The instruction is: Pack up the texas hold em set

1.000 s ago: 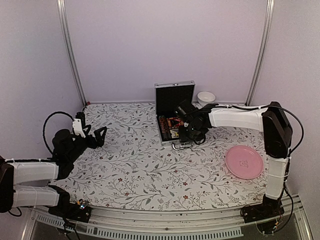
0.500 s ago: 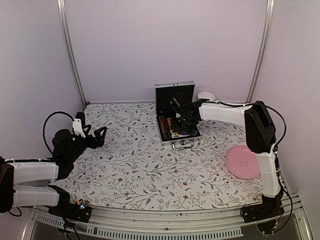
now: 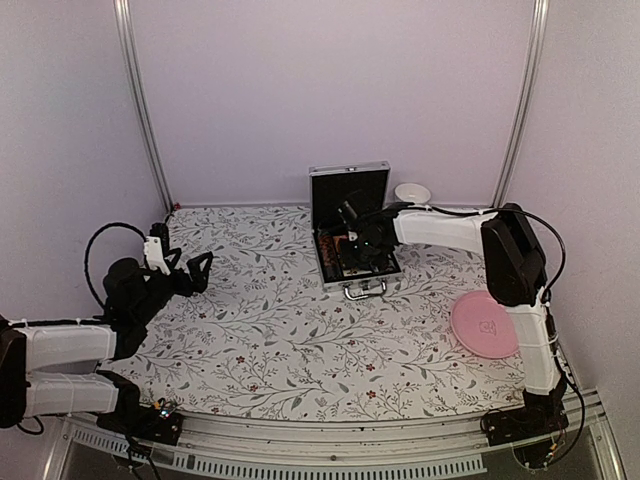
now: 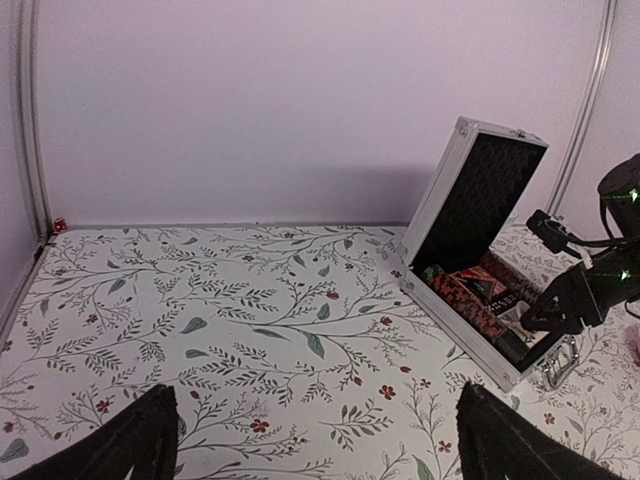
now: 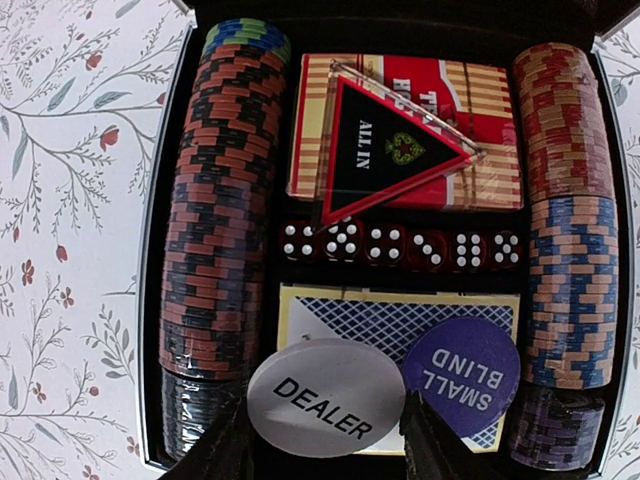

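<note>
The silver case (image 3: 340,196) stands open at the back, lid upright, and also shows in the left wrist view (image 4: 462,205). Inside lie dark chip stacks (image 5: 220,200), a red card deck (image 5: 490,140), a blue-backed deck (image 5: 340,315), a black ALL IN triangle (image 5: 385,150), red dice (image 5: 395,245) and a purple SMALL BLIND disc (image 5: 462,375). My right gripper (image 5: 325,440) hovers over the case's front part, shut on a white DEALER disc (image 5: 325,398). My left gripper (image 3: 200,270) is open and empty at the far left, well away from the case.
A pink plate (image 3: 487,324) lies at the right front. A white bowl (image 3: 412,193) stands behind the case to its right. The floral cloth (image 3: 270,320) covers the table. Metal frame posts (image 3: 140,110) stand at the back corners.
My right gripper has moved from the case's front edge back and left over the open case. The left arm has not moved.
</note>
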